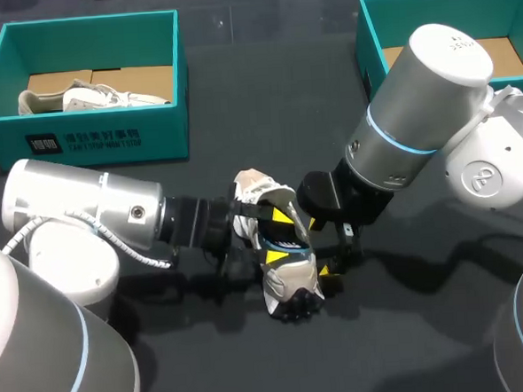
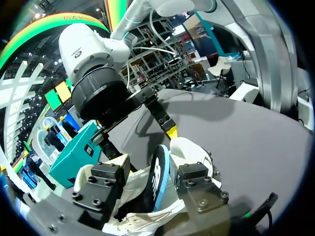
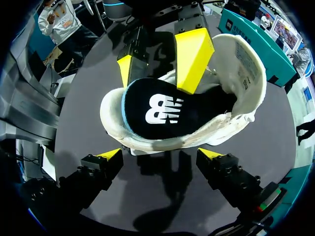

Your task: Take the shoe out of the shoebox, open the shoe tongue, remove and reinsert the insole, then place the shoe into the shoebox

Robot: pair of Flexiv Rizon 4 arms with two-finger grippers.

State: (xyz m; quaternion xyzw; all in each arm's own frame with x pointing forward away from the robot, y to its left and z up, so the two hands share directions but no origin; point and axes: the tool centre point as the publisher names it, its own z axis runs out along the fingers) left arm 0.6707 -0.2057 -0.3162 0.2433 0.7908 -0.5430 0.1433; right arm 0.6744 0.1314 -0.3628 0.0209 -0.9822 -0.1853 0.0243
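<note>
A teal shoebox (image 1: 80,140) stands on the dark table (image 1: 264,98), well apart from both grippers and on the left gripper's side. A second shoe (image 1: 104,97) lies inside it.

Near the middle of the table, the left gripper (image 3: 160,61) is at the white shoe (image 3: 236,64). One yellow finger reaches into the shoe's mouth against the insole, and the other is also over the shoe. The shoe stands upright on its sole, its opening facing up. The black insole (image 3: 162,110), edged in pale blue, stands partly out of that opening, between the left gripper's fingers.

The right gripper (image 3: 160,153) is spread wide. The shoe lies just ahead of its two yellow tips, and neither tip touches it.

Another teal shoebox (image 1: 371,29) sits behind the right arm, well away from its jaws.
</note>
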